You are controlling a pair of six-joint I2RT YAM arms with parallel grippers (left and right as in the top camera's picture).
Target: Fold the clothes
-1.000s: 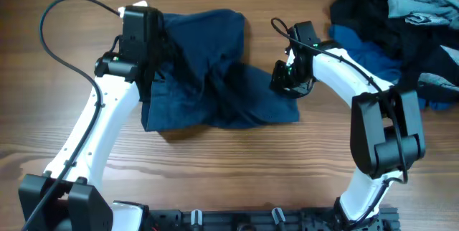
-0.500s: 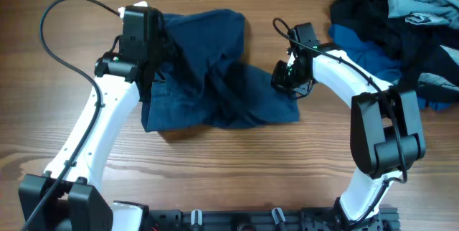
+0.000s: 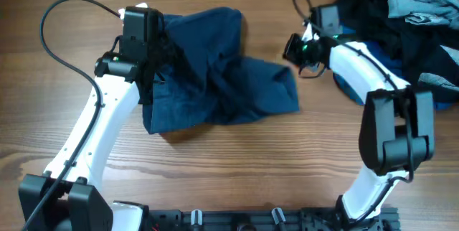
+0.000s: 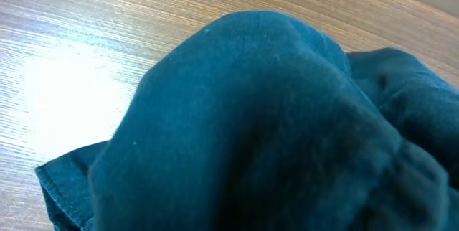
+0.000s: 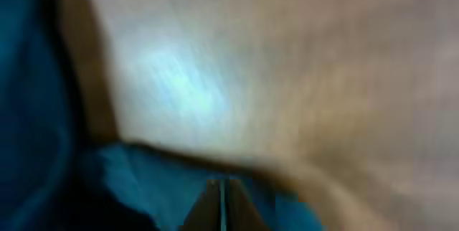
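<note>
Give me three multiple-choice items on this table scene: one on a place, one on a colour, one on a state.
1. Where does the pile of other clothes lie on the table?
A. far right corner
B. near left corner
C. centre front

2. What colour are the shorts mid-table?
A. red
B. white
C. dark navy

3. How do those shorts lie?
A. neatly folded in a square
B. rumpled and unfolded
C. hanging off the table's edge

Key: 1 A, the heap fills the overhead view's upper right. 2 C, the overhead and left wrist views both show deep blue cloth. 3 B, creases and uneven edges show.
</note>
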